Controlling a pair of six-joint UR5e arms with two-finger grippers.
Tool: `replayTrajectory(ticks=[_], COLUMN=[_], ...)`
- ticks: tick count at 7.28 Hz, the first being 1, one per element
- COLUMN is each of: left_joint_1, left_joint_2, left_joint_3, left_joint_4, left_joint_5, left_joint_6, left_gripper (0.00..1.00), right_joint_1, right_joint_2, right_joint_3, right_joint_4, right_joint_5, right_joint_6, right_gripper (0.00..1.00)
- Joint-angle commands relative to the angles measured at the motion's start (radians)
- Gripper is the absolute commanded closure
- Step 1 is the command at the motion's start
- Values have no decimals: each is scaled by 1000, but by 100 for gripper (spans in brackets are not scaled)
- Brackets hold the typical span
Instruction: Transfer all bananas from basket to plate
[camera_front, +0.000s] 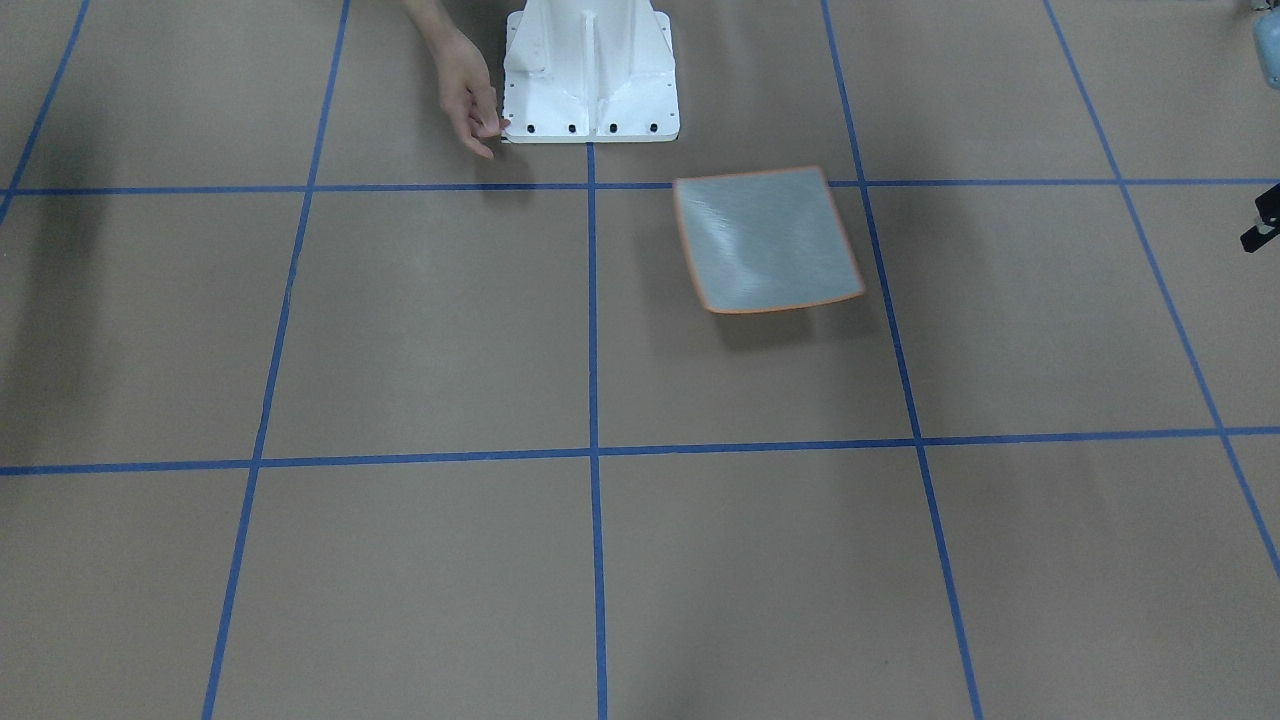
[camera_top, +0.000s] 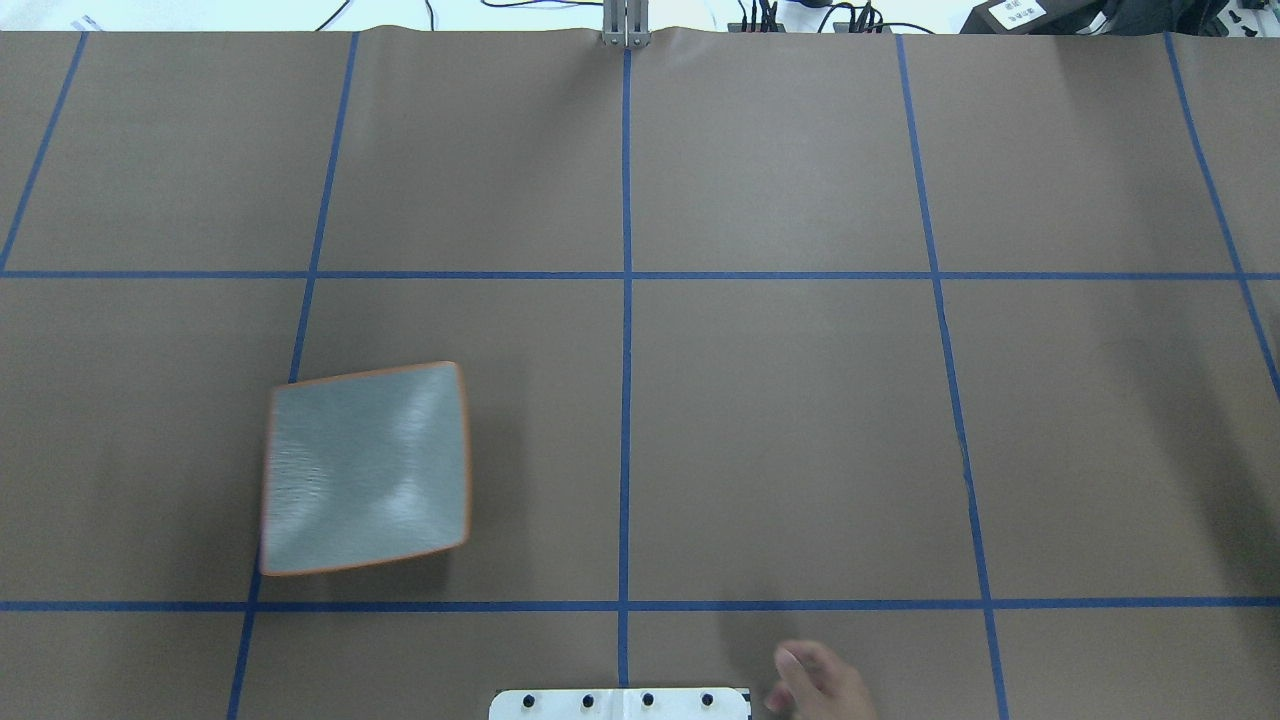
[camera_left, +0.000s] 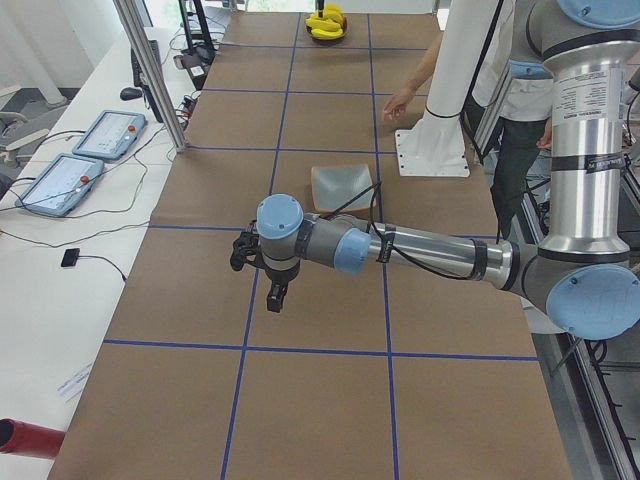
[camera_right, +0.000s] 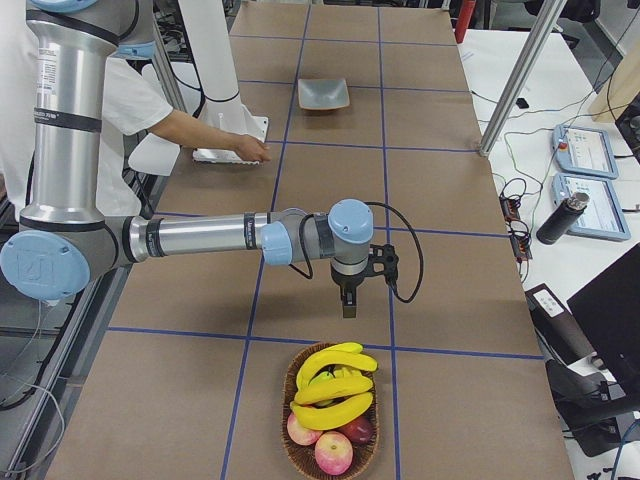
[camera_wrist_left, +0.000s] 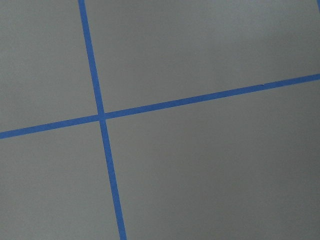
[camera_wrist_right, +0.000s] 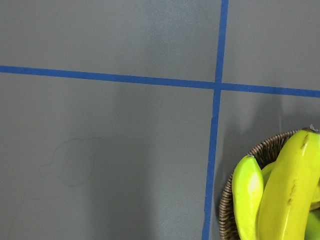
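Several yellow bananas (camera_right: 335, 385) lie on top of a wicker basket (camera_right: 288, 400) at the table's end on my right. In the right wrist view, two bananas (camera_wrist_right: 285, 195) and the basket's rim (camera_wrist_right: 227, 200) fill the lower right corner. The far side view shows the bananas (camera_left: 325, 20) small. The square grey-blue plate (camera_front: 768, 240) (camera_top: 365, 470) with its orange rim lies bare on my left half. My right gripper (camera_right: 347, 305) hangs over the table just short of the basket. My left gripper (camera_left: 275, 297) hovers past the plate (camera_left: 342, 186). Whether either is open or shut I cannot tell.
A person's hand (camera_front: 472, 100) (camera_top: 815, 685) hovers over the table beside my white base (camera_front: 590, 80). Apples (camera_right: 333, 452) lie under the bananas. Metal posts (camera_left: 150, 70) (camera_right: 520, 80), control tablets (camera_left: 60, 180) (camera_right: 590, 195) and a dark bottle (camera_right: 557, 218) stand beyond the table's far edge.
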Motion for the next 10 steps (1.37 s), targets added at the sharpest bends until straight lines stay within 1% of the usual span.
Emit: replayTrajectory(ticks=[1,3,5,8,10], left_joint_1=[0,2,3,3,3], left_joint_2=[9,22,16,16,16], left_joint_3=[-6,-5,-5,-3,-6], left_joint_4=[-9,-11,-11,-12,-12], left_joint_5=[1,-1,-1,-1,-1], left_joint_6=[2,4,-1,4,2], left_gripper=[0,0,0,0,0], right_joint_1=[5,5,3,5,5], right_joint_2=[-2,-2,27,15,10], right_joint_3=[0,0,0,18,31], right_joint_4=[0,0,0,2,2], right_joint_5=[4,8,2,-1,18], right_joint_6=[2,-1,2,2,-3], right_gripper=[0,0,0,0,0])
